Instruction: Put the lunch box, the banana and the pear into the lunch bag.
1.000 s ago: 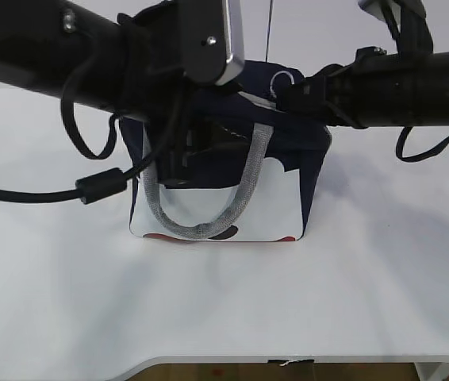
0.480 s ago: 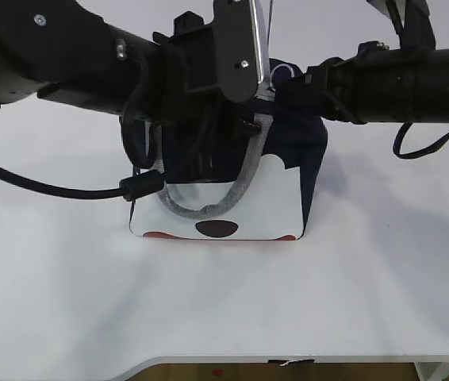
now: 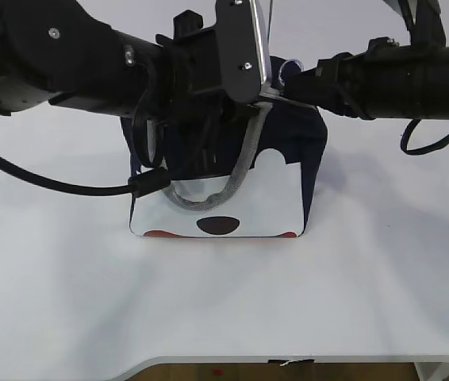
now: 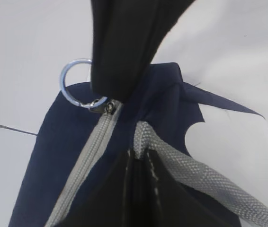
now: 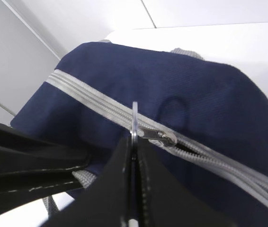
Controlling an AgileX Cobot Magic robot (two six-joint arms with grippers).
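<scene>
You have the lunch bag point(image 3: 276, 202) standing upright in the middle of the exterior frame, white panel facing the camera, and both arms are over its top. Its grey zipper point(image 5: 101, 106) runs closed across the navy top only as far as the slider, so the bag is not fully shut.

Your right gripper point(image 5: 133, 156) has its jaws pressed together on the ring pull point(image 5: 135, 120), which stands edge-on just above the fingertips at the centre of the right wrist frame, with the slider just to its right. Your left gripper point(image 4: 141, 163) is closed on the grey handle point(image 4: 191, 172) where the webbing meets the bag's top, low in the left wrist frame; in the exterior view that handle is lifted toward the gripper, its loop hanging down over the white panel.

No lunch box, banana or pear shows in any view, so you cannot tell from here where they lie or whether any is inside. You have one gripper steadying the bag and the other on the zipper's pull, but these views do not settle whether this is the opening or the closing step, or whether the three items have been loaded.
</scene>
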